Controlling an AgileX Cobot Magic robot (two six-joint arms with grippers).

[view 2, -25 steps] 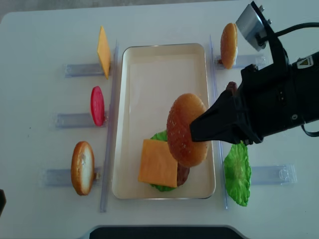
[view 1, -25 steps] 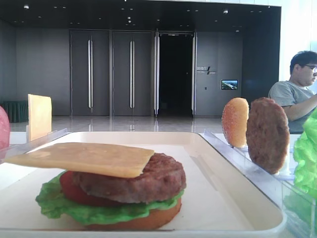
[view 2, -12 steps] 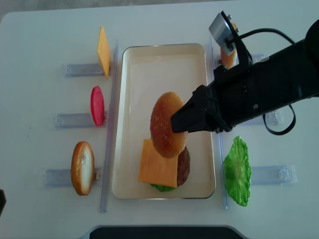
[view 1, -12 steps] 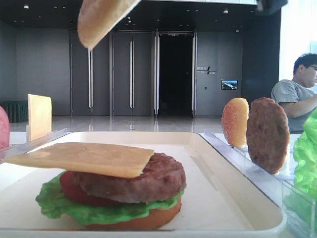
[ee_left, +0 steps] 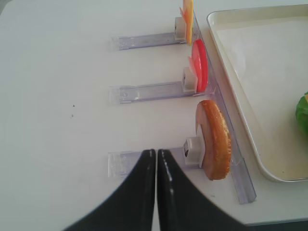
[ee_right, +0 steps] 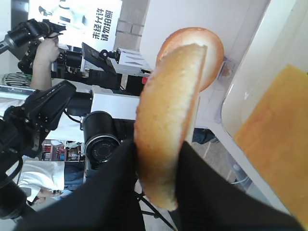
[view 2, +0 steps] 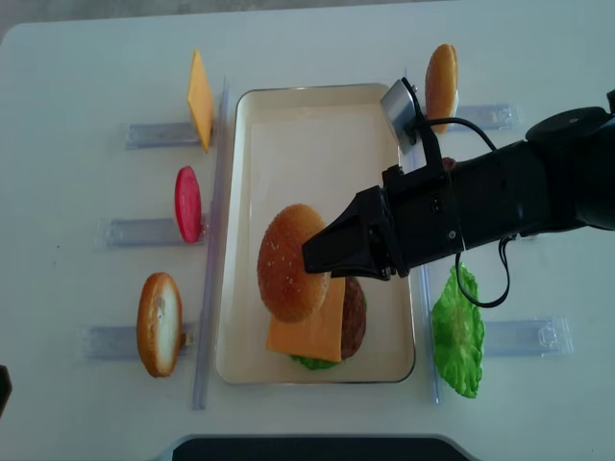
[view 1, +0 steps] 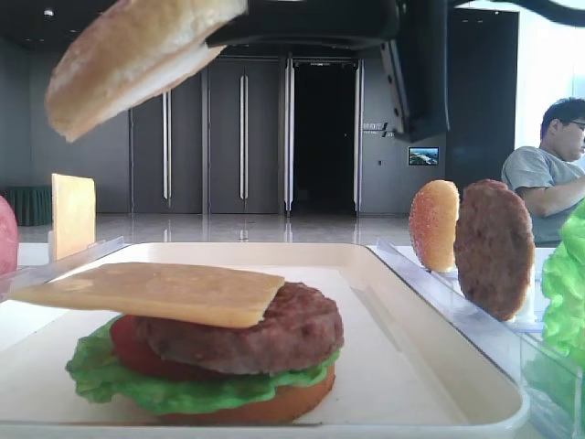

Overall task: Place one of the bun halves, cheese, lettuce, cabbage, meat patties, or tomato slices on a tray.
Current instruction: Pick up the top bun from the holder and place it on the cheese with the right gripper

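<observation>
While your right gripper (view 2: 312, 257) pinches a seeded bun half (view 2: 290, 262) by its edge, the domed golden crust tilts above the stack with its pale flat cut face showing in the low front view. Your black fingers (ee_right: 120, 192) press against both faces of the bread in the right wrist view.

Below it, on the cream-white tray (view 2: 317, 106) with its rounded raised rim, you have a stack: a bottom bun, ruffled bright green lettuce (view 1: 196, 391), a smooth red tomato slice (view 1: 132, 352), a rough, grainy dark patty (view 1: 251, 334), and a thin square yellow-orange cheese slice (view 1: 155, 293) lying flat on top (its corner overhangs to the left).

Your left gripper (ee_left: 156, 156) has its fingers pressed together, holding nothing, over the bare white table (ee_left: 57, 96) beside a clear plastic rack (ee_left: 149, 161).

In the racks stand, on edge, a cheese square (view 2: 199, 98), a tomato slice (view 2: 187, 204) and a bun half (view 2: 159, 324) on the left, another bun (view 2: 442, 86), a patty and a lettuce leaf (view 2: 458, 331) on the right.

Compared with half a second ago, your held bun sits further left and lower in the overhead view, now over the cheese's left part; in the front view it looms larger.
</observation>
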